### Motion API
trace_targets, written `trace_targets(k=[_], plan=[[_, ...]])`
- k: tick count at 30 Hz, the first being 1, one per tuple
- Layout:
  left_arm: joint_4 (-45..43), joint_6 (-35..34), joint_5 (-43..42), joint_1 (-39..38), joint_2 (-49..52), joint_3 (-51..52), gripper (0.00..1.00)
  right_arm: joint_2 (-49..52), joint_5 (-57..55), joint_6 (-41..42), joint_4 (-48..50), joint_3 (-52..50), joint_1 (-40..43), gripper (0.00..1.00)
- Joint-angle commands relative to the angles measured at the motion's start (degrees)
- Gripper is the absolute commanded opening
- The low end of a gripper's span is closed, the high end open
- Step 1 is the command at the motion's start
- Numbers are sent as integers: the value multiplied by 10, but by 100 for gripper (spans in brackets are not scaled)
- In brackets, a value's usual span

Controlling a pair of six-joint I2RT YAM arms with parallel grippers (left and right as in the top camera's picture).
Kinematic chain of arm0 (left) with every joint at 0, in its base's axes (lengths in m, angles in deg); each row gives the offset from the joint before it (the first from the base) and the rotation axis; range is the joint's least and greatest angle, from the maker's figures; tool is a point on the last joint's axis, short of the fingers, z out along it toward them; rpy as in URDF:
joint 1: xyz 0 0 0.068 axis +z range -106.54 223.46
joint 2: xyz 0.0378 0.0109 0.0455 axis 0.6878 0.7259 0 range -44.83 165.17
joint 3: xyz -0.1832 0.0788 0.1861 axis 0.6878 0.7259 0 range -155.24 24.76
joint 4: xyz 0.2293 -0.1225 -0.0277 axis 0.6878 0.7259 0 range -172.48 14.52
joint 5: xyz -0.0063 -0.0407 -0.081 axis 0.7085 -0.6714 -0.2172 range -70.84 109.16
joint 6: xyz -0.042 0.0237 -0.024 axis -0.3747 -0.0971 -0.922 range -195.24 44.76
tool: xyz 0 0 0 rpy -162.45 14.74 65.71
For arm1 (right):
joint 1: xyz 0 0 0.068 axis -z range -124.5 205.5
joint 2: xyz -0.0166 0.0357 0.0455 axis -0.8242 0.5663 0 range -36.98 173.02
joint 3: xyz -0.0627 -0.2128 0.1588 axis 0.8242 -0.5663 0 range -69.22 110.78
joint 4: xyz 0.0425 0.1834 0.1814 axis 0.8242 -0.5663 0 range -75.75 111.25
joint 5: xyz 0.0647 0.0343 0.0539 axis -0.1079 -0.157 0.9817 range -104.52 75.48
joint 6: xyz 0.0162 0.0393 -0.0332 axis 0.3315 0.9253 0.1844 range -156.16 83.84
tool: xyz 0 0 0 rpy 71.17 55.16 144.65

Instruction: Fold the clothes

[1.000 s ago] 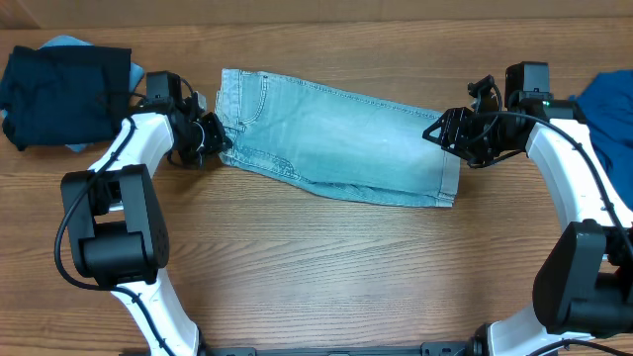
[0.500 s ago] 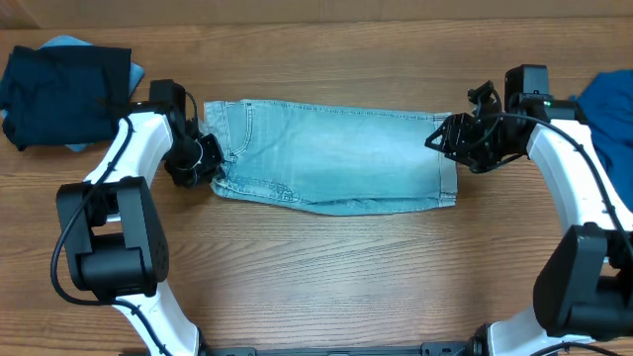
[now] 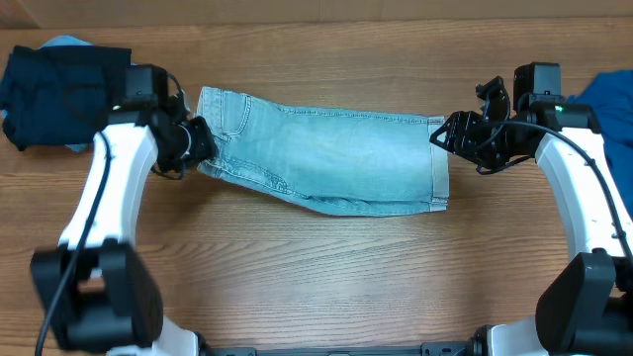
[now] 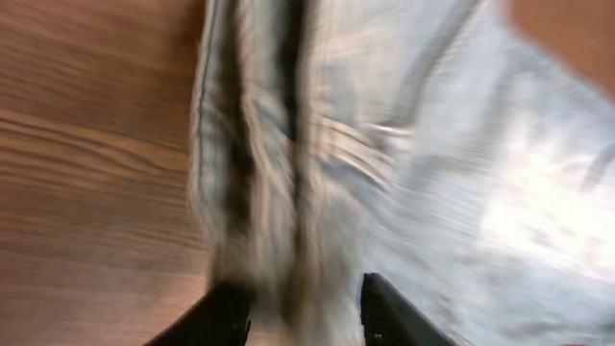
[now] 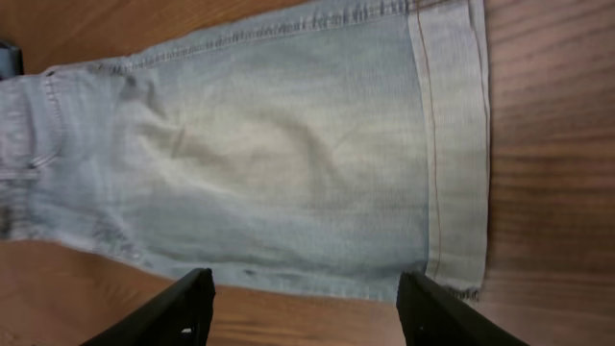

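The pale denim shorts (image 3: 326,158) lie folded lengthwise across the middle of the table, waistband to the left and hem to the right. My left gripper (image 3: 198,143) is at the waistband end. In the blurred left wrist view its gripper (image 4: 303,285) has the jaws apart, with the bunched waistband (image 4: 259,173) between them. My right gripper (image 3: 445,133) hovers at the hem end. Seen from the right wrist, this gripper (image 5: 303,277) stands wide open over the shorts' near edge and holds nothing. The hem (image 5: 452,144) lies flat.
A dark navy garment (image 3: 64,94) sits folded at the back left on a pale blue piece (image 3: 64,42). A royal-blue garment (image 3: 608,104) lies at the right edge, behind my right arm. Bare wood runs in front of the shorts.
My left gripper has gone from shut on the waistband to jaws apart, and its arm swung out to the left. The shorts' waistband end shifted left. My right gripper opened wider.
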Motion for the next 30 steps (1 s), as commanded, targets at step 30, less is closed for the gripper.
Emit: trace_targets(k=[30], plan=[[73,38,14,-24,-282,-27,49,-10,98,111,136,-279,129,93]])
